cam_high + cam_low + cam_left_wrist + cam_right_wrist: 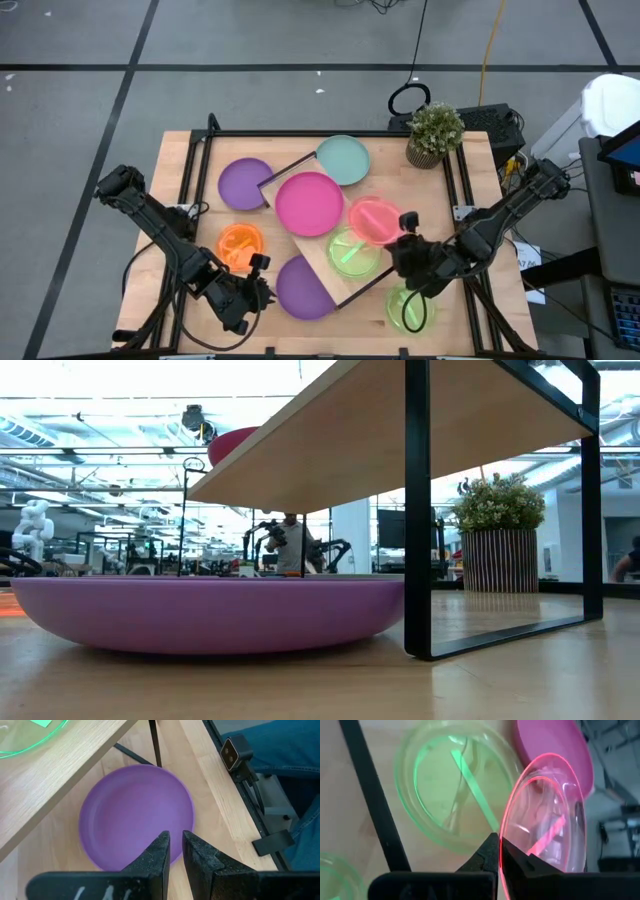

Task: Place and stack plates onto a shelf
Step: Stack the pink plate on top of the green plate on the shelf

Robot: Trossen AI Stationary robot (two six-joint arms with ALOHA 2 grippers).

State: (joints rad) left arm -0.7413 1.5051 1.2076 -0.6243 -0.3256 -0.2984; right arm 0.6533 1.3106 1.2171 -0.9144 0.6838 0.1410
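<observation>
Right gripper (499, 851): clamped on the rim of the red plate (545, 815), holding it tilted on edge above the shelf (318, 250). Directly below and just beside the gripper lies a green plate (452, 795) on the shelf board; past the red plate sits the magenta plate (555, 750), also on the shelf.

Left gripper (176, 851): fingers nearly together, holding nothing, hovering over the near rim of a purple plate (135, 815) that lies on the tabletop (225, 810), partly tucked under the shelf edge.

Step in hand, as judged: setting the red plate onto the shelf, probably onto the green plate. To do it well, level the plate before lowering, centre it over the green one so the rims nest, and release only once it rests flat; a tilted release would likely let it slide off.

Shelf contents: magenta plate, green plate; the teal plate (343, 159) overlaps the far corner.

Off the shelf, on the tabletop: second purple plate (245, 184), orange plate (240, 245), another green plate (408, 308) near the right gripper.
</observation>
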